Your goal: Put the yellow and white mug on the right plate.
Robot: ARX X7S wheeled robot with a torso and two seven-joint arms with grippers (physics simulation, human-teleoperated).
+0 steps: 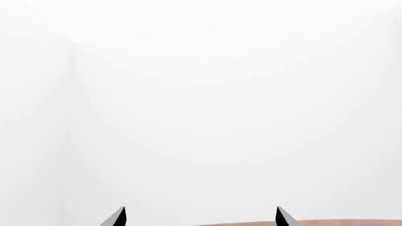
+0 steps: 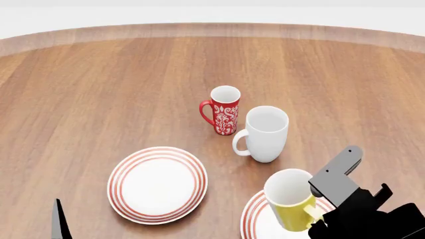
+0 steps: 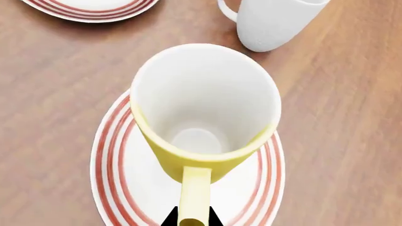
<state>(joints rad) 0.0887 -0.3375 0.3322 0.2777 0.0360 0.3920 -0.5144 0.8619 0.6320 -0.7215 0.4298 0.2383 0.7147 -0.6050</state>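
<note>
The yellow and white mug [image 2: 290, 200] [image 3: 204, 113] is over the right plate [image 2: 255, 215] [image 3: 108, 155], a white plate with red rings at the near right of the table. I cannot tell whether its base touches the plate. My right gripper [image 2: 320, 220] [image 3: 192, 219] is shut on the mug's yellow handle, one black fingertip on each side. My left gripper [image 1: 199, 217] is open with nothing between its tips and faces a white wall. One of its fingers [image 2: 60, 221] shows at the near left.
A tall white mug [image 2: 267, 133] [image 3: 270, 23] stands just beyond the right plate, with a slim red patterned mug [image 2: 226, 110] behind it. The left plate [image 2: 119, 172] [image 3: 94, 12] lies beside the right one. The wooden table [image 2: 99, 89] curves to an edge at the back.
</note>
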